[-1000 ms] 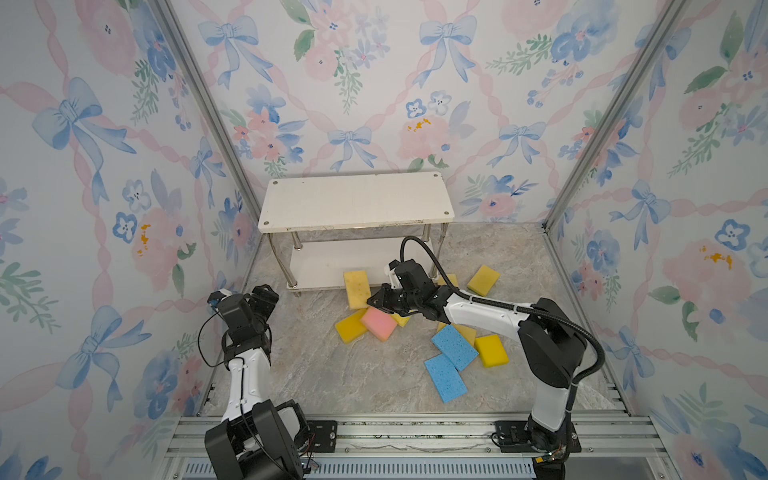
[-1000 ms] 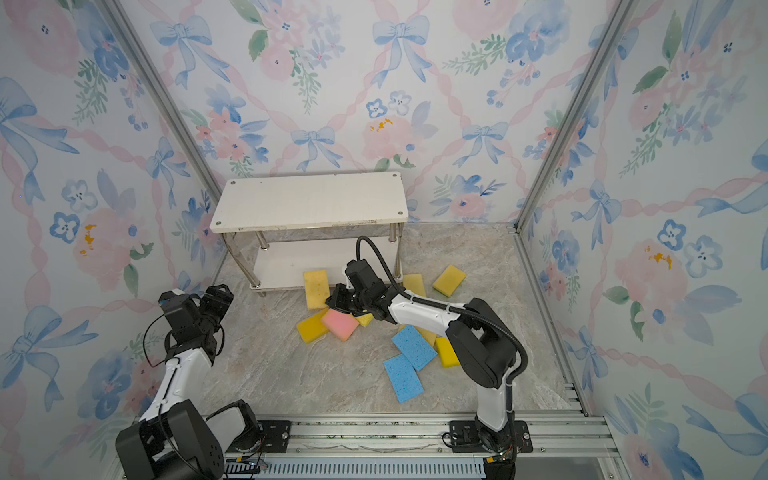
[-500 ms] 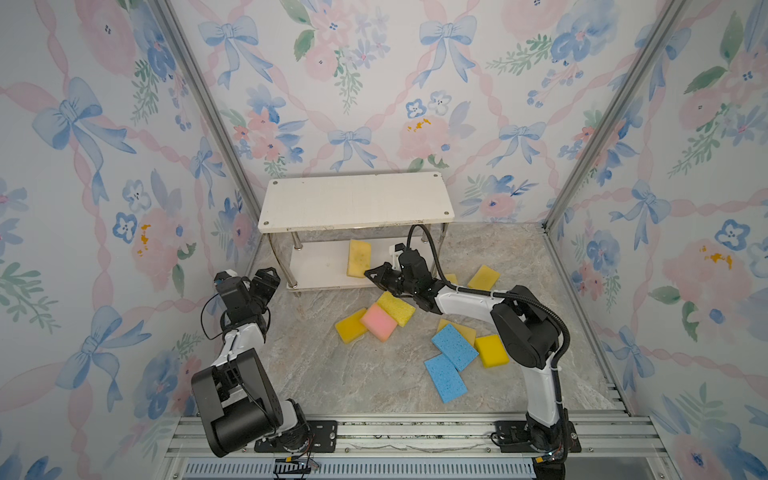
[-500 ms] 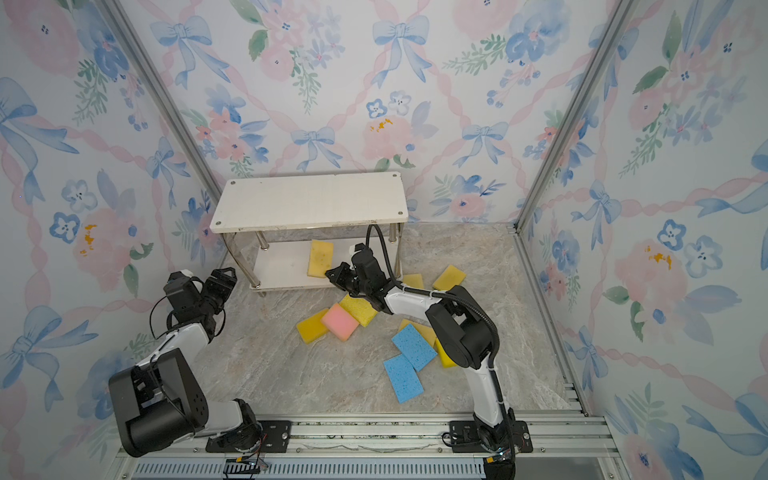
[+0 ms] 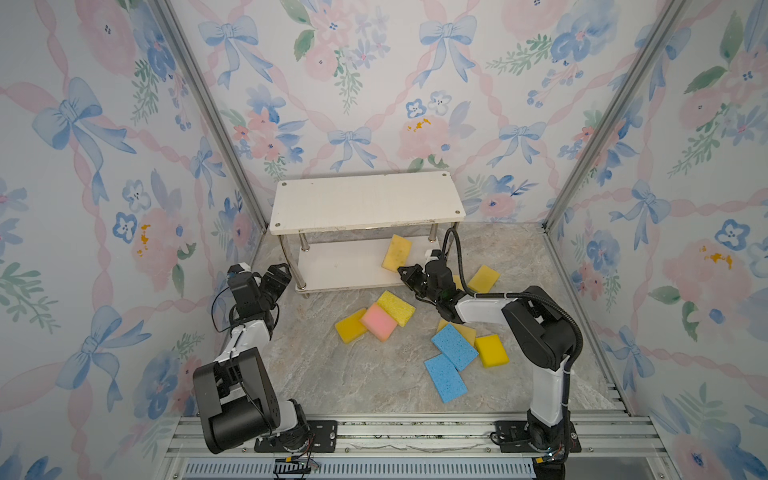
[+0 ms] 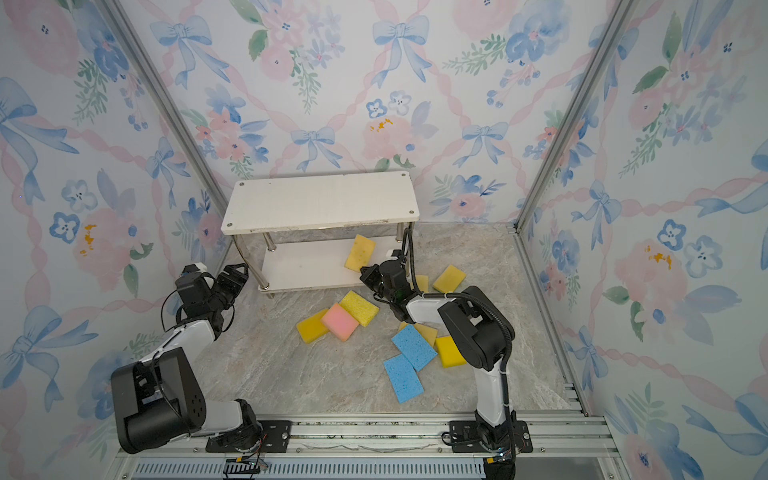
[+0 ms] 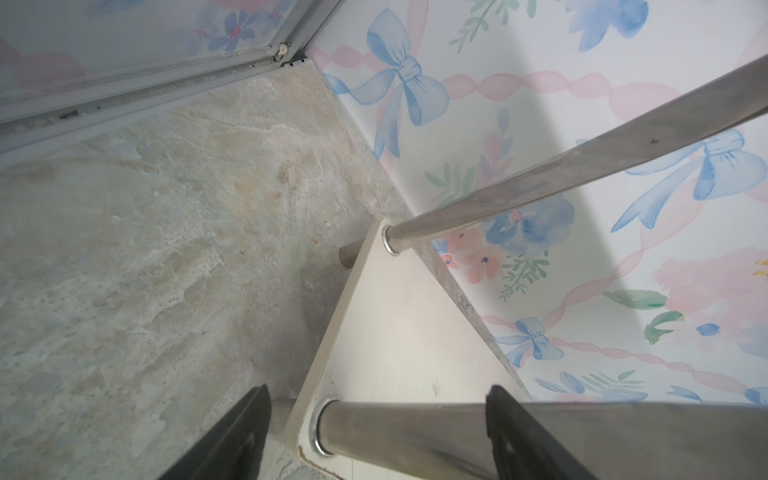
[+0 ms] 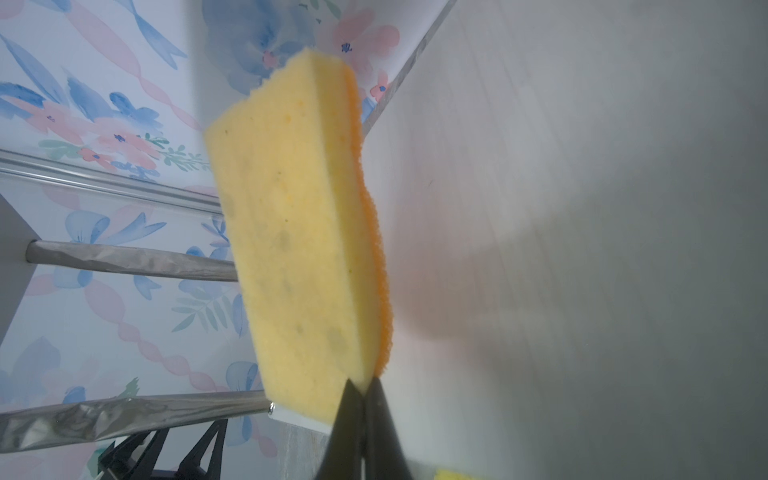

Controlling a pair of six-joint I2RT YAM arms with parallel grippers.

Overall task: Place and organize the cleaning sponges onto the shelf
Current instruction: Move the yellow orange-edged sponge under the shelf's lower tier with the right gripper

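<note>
We are holding one pale yellow sponge [image 5: 397, 252] in the right jaws, which are pinched nearly shut on its lower corner. In both top views it is sitting close to centre, over the right end of the lower board [image 5: 340, 266] of the shelf [image 5: 365, 199]. The right wrist view is showing the sponge on edge with its orange scouring face turned toward the board. The angle is too steep for us to say whether the two are touching.

The left jaws are standing wide and empty at the left end of the shelf, with the front leg [image 7: 415, 432] appearing between them in the left wrist view. The other sponges are lying on the worktop, lower centre of the frame. The pink one [image 5: 379, 321] is overlapping two yellow ones, and the blue pair [image 5: 455, 347] is lower right.

We are judging these sponges light, soft and grippy rather than slippery, and not fragile. A corner pinch is letting this one sag and swing, so a hold across the middle of a short side should steady it.

We are finding no brand, label or writing anywhere.
</note>
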